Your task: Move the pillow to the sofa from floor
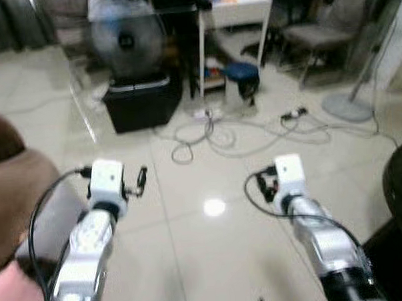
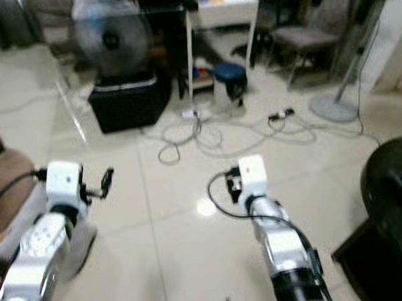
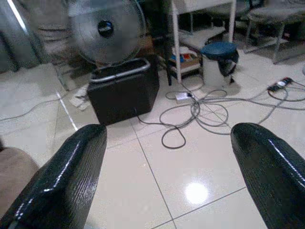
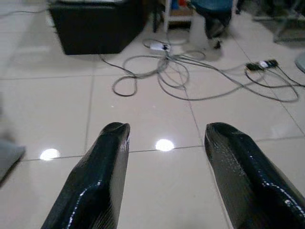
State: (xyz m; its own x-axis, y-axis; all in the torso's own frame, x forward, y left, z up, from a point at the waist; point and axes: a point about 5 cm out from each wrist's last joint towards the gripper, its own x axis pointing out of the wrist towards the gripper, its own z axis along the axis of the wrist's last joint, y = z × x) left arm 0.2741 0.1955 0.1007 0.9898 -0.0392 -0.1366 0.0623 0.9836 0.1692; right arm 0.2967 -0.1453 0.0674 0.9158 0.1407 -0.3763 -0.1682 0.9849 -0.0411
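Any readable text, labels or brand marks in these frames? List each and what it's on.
None readable.
Fan: round hub badge, too blurred to read.
Items on the white shelf: colored packaging, print too small to read.
Black box, blue-lidded bin, power strip: no visible markings.

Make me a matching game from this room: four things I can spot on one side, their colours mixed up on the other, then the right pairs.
Things:
1. box under the fan
2. small table
3. lid of the little bin
4. sofa arm

Colours:
A. brown
B. black
C. blue
D. white

Pairs: 1-B, 2-D, 3-C, 4-A
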